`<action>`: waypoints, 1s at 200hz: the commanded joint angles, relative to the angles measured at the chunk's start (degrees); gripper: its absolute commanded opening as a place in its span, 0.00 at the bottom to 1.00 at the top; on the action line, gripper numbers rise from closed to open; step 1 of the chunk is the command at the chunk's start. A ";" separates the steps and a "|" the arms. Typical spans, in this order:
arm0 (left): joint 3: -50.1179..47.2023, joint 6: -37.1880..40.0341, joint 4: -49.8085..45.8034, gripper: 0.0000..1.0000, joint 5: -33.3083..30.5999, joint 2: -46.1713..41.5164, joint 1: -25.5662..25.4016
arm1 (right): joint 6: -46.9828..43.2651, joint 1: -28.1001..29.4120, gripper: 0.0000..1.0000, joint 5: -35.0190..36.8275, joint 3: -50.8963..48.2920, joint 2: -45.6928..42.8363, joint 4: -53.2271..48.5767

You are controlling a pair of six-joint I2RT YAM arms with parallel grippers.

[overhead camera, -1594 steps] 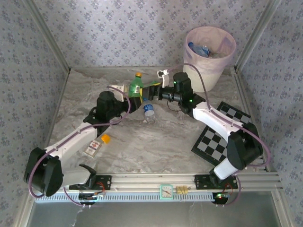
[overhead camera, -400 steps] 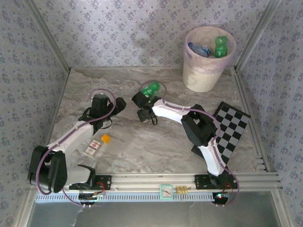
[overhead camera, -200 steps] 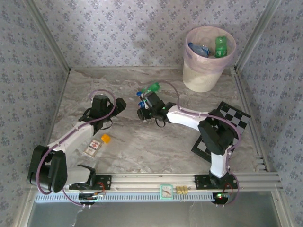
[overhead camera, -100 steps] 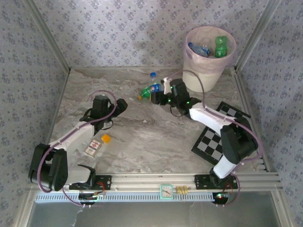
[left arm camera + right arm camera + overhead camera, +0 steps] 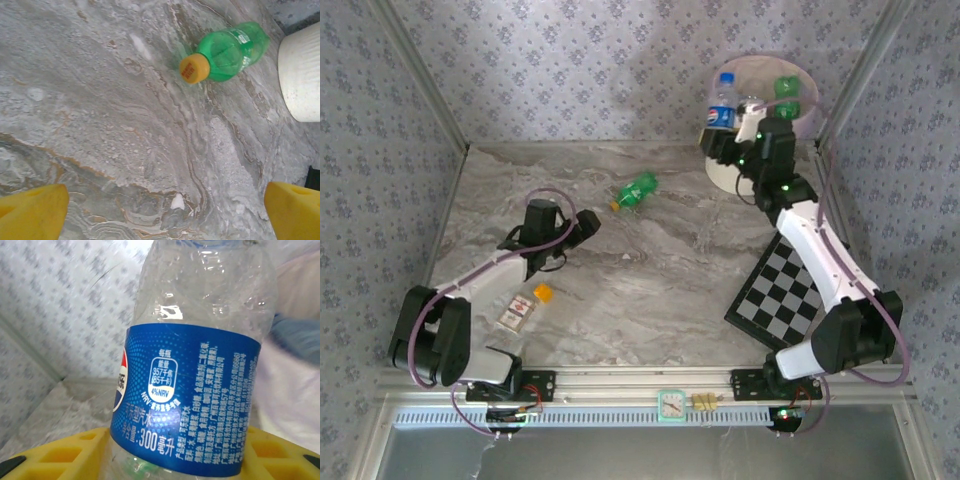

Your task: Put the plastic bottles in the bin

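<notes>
resting the left gripper splayed and empty near the green bottle lying on the table; clasping the blue-labelled bottle upright in the right gripper beside the bin, others already inside; leaving that green one.

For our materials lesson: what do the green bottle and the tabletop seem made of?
Green bottle: likely glossy translucent plastic; light glows through it. Tabletop: grey veined marble look, matte; real stone or printed sheet, cannot tell.
</notes>
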 commanded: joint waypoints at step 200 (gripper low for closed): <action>6.00 6.25 -7.58 1.00 0.94 -0.38 -2.49 | -7.49 -10.59 0.57 10.20 60.72 39.72 -42.07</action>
